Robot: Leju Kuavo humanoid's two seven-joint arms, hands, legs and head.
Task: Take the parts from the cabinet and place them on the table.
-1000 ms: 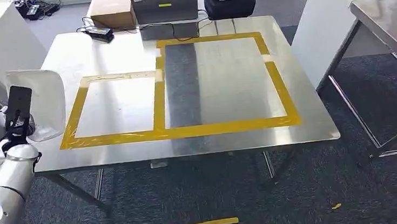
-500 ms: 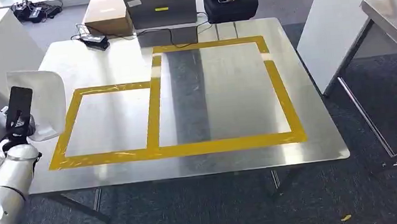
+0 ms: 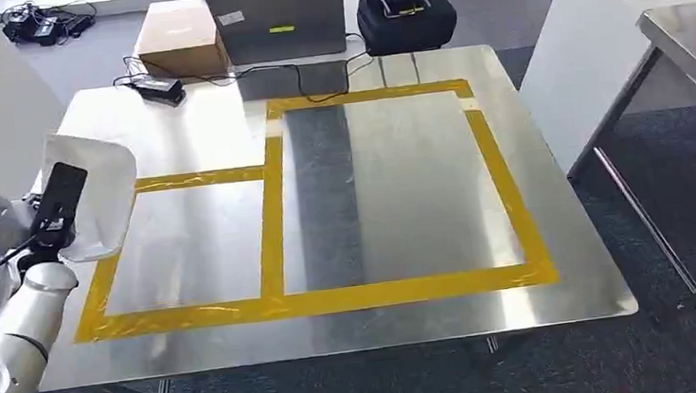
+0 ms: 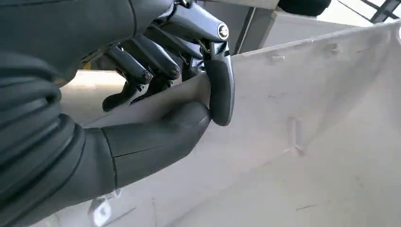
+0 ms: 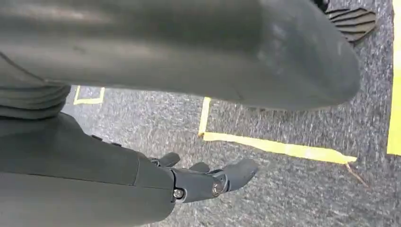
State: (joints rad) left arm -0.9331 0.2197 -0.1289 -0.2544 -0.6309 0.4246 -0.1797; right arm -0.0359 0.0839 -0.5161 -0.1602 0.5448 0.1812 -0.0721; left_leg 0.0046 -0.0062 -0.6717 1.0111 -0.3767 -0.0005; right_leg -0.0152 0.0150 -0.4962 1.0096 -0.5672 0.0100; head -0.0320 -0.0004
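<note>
L hand (image 4: pixel 156 109) grips a white plastic part (image 3: pixel 96 190): thumb on one face of its thin wall, dark fingers (image 4: pixel 142 71) curled on the other, so the wall is clamped between them. In the head view the part is held up at the desk's (image 3: pixel 580 281) left edge, by the far-left corner of the smaller yellow tape rectangle, tilted; whether it touches the desk can't be told from here. Tape marks two rectangles, a smaller one left and a bigger one right.

R hand (image 5: pixel 208 182) hangs over dark carpet (image 5: pixel 293 203) w/ yellow floor tape (image 5: pixel 279 147); fingers slightly curled, apart, holding nothing.

Past the desk's far edge: cardboard box (image 3: pixel 177 40), grey laptop (image 3: pixel 277 20), black bag (image 3: pixel 406 15); black power adapter (image 3: pixel 154 88) on the far-left of the desk.
</note>
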